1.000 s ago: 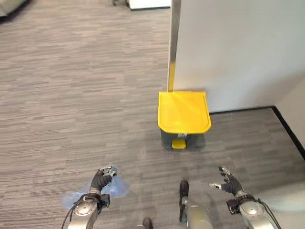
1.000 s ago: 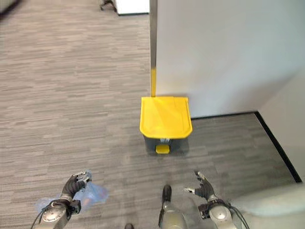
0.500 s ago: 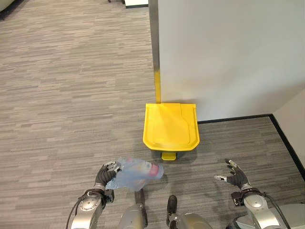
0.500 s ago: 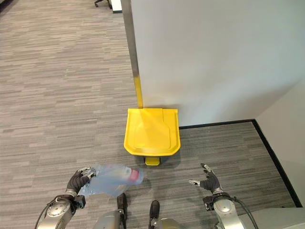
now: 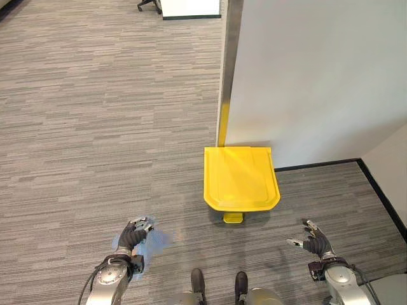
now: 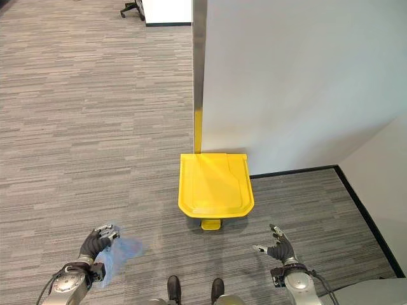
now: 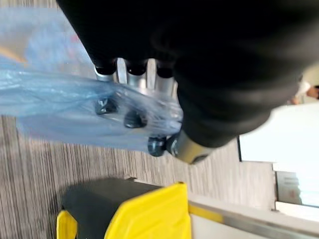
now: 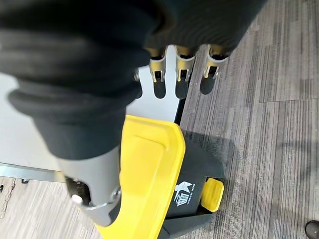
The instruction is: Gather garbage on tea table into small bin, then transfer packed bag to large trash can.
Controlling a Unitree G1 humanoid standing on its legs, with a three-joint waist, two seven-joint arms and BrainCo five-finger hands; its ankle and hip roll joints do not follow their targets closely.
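Head stereo pair looks down; wrist cameras sit close; all share yellow-lidded trash can (image 5: 241, 178).

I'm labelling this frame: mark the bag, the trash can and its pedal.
blue bag (image 6: 121, 253), right eye view, crumpled side.
trash can (image 5: 240, 177), left eye view, yellow lid's middle.
pedal (image 5: 233, 218), left eye view, top face.

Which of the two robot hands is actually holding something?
The left robot hand: its fingers curl round a blue plastic bag. The right robot hand is open and empty.
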